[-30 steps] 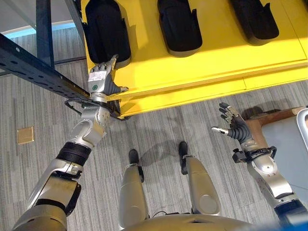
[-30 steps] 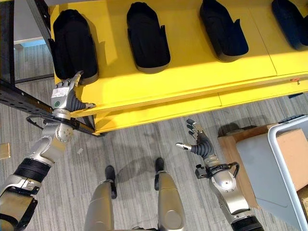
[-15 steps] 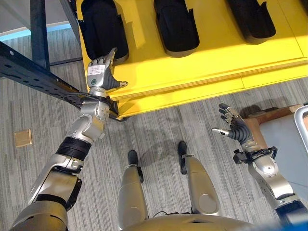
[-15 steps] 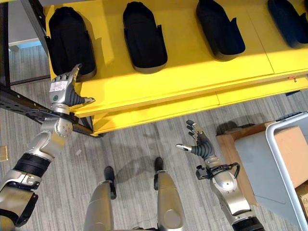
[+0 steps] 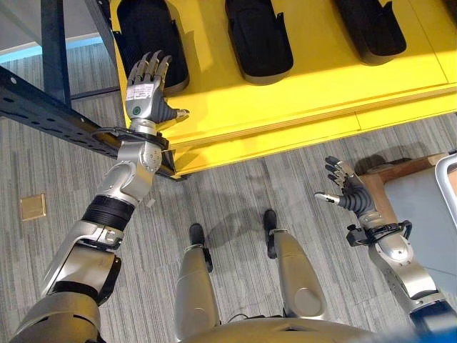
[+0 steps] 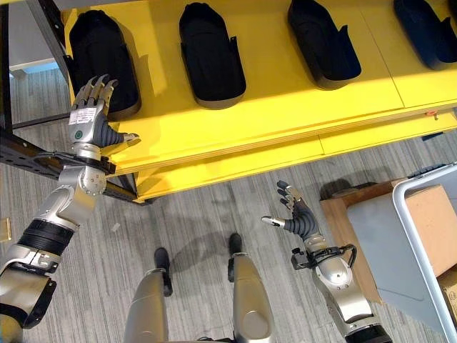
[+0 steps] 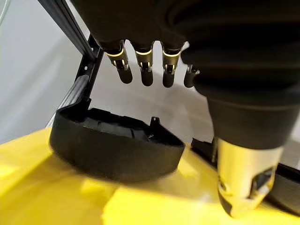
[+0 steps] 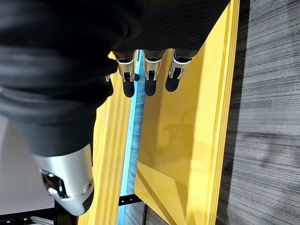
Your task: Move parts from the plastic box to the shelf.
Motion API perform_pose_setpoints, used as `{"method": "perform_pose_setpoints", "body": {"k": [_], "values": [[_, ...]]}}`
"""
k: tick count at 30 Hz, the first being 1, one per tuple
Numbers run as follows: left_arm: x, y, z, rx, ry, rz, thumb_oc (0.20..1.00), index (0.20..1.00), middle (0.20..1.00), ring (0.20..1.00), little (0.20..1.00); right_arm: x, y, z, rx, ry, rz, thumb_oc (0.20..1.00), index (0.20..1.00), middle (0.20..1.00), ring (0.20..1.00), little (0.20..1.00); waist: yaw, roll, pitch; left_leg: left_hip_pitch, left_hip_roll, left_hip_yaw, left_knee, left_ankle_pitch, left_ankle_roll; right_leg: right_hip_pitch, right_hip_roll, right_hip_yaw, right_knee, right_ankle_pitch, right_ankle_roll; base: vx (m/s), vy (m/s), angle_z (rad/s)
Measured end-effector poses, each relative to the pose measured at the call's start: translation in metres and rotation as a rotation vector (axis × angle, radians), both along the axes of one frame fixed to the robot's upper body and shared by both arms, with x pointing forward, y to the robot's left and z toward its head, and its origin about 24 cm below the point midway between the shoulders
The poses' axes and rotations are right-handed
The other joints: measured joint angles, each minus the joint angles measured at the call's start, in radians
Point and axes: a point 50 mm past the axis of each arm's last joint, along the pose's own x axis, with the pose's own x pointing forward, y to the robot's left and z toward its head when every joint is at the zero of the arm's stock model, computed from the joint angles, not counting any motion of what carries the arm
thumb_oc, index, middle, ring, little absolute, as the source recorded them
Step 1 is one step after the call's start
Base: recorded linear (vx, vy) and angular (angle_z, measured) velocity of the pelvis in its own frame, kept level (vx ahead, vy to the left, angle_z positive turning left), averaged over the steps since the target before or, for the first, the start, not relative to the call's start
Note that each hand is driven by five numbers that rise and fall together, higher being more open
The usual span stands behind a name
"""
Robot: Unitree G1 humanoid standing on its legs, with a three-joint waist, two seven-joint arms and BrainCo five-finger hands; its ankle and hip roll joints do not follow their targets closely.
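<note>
Several black moulded parts lie in a row on the yellow shelf. The leftmost part sits at the shelf's left end, and my left hand hovers open just in front of it, fingers spread, holding nothing. In the left wrist view that part lies past the straight fingers. Three more parts rest further right. My right hand hangs open and empty over the floor, below the shelf's front edge. A grey plastic box stands at the right.
A dark metal rack beam crosses under my left forearm beside the shelf's left end. A lower yellow shelf level juts out below. A brown cardboard piece lies in the box. Grey carpet lies between shelf and box.
My left hand has lifted a little and turned so its back faces up with the fingers fanned out over the front of the leftmost part. The right hand has stayed put.
</note>
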Motion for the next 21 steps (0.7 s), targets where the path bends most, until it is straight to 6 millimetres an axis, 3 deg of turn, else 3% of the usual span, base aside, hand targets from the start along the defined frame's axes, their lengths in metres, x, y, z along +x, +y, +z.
{"method": "perform_pose_setpoints", "body": {"k": [8, 13, 18, 21], "values": [[-0.052, -0.015, -0.08, -0.132, 0.291, -0.184, 1.0, 1.0, 1.0, 1.0, 1.0, 0.0, -0.001, 0.0, 0.001, -0.002, -0.007, 1.0, 1.0, 1.0, 1.0, 1.0, 0.032, 0.001, 0.001, 0.008, -0.001, 0.003, -0.001, 0.0, 0.0, 0.002, -0.001, 0.0, 0.006, -0.002, -0.001, 0.0, 0.0, 0.0], [-0.063, -0.015, -0.091, -0.182, 0.367, -0.237, 1.0, 1.0, 1.0, 1.0, 1.0, 0.001, 0.0, 0.001, 0.002, -0.005, -0.005, 1.0, 1.0, 1.0, 1.0, 1.0, 0.058, 0.007, 0.004, 0.022, -0.003, -0.006, -0.007, -0.004, 0.008, 0.02, -0.004, -0.001, 0.01, -0.017, -0.004, 0.0, -0.009, 0.04], [-0.088, -0.017, -0.113, -0.246, 0.494, -0.299, 1.0, 1.0, 1.0, 1.0, 1.0, -0.002, -0.001, -0.001, 0.002, 0.005, -0.009, 1.0, 1.0, 1.0, 1.0, 1.0, 0.057, 0.012, 0.006, 0.057, -0.003, -0.007, -0.021, -0.004, 0.007, 0.049, -0.004, -0.003, 0.008, -0.019, -0.004, 0.0, -0.002, 0.01], [-0.094, -0.017, -0.114, -0.268, 0.535, -0.32, 1.0, 1.0, 1.0, 1.0, 1.0, -0.001, -0.001, -0.001, 0.001, 0.002, -0.008, 1.0, 1.0, 1.0, 1.0, 1.0, 0.058, 0.017, 0.007, 0.079, -0.003, -0.011, -0.03, -0.003, 0.006, 0.073, -0.005, -0.011, 0.005, -0.023, -0.003, 0.02, -0.012, 0.05]]}}
